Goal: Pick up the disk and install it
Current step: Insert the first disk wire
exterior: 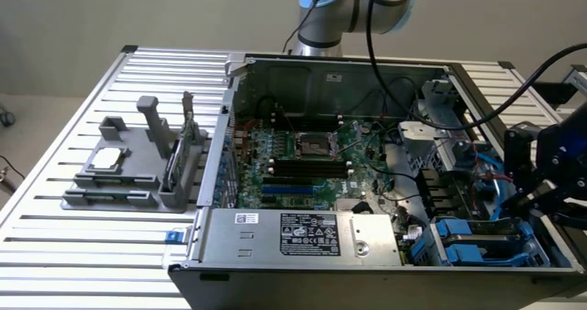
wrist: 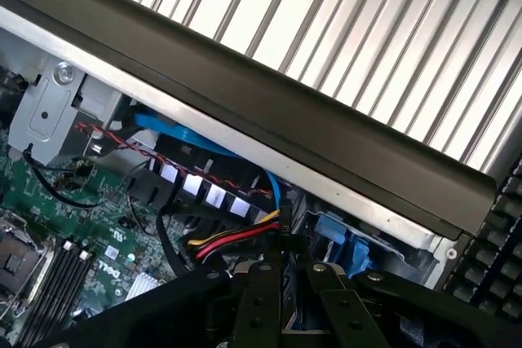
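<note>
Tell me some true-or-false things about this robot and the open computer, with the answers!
1. The computer case is open, so its green board shows. True.
2. A small silver chip lies on the grey holder beside the case. True.
3. The gripper is above the grey holder. False: it is at the exterior view's right, by the end of the case with the blue drive trays.
4. The grey box with the label sits outside the case on the table. False: it sits inside the case, along its near edge.
</note>
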Tool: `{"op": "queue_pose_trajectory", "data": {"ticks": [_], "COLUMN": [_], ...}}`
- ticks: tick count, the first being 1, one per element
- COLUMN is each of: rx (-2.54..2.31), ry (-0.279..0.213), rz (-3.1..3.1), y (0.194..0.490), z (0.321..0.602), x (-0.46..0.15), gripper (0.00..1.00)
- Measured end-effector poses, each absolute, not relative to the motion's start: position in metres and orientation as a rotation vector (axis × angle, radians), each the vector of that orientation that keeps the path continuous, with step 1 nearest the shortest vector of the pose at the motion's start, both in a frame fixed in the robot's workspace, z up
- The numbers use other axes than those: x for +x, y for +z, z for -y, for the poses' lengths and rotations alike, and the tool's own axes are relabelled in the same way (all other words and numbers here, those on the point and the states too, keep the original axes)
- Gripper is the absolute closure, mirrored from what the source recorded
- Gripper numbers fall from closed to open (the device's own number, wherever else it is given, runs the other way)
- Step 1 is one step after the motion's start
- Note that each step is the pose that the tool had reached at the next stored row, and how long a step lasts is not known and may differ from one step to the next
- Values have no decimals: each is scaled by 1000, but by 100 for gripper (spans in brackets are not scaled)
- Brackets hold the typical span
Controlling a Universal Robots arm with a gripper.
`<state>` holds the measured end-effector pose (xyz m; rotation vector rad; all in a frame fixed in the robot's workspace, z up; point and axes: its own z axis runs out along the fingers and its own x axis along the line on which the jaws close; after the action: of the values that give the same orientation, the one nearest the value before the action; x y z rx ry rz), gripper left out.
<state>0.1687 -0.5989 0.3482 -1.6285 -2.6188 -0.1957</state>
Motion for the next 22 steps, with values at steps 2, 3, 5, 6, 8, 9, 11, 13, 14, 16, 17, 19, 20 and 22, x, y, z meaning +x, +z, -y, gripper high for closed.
{"op": "queue_pose_trajectory", "data": {"ticks": [2,3,5,6,8,9,11,13,14,16,17,19,20,22], "rx": [-1632,-1633,-1636,-1636,-1637,-1638,-1639,-1640,-1641,-1644,-1646,-1652,-1658,-1678], "ry": [-196,-196,-196,-196,-195,-195,-195,-193,-190,-186,-182,-173,-168,-161], "rz": [2617,2616,2614,2614,2613,2613,2612,2613,2614,2614,2612,2606,2600,2584], "y": [348,348,349,349,349,349,349,349,349,349,349,349,349,349], "z": [599,599,599,599,598,598,597,595,594,592,591,591,591,591], "x": [166,164,161,159,156,154,152,152,152,152,152,152,152,152], "gripper": [84,84,84,84,84,84,84,84,84,84,84,84,84,84]}}
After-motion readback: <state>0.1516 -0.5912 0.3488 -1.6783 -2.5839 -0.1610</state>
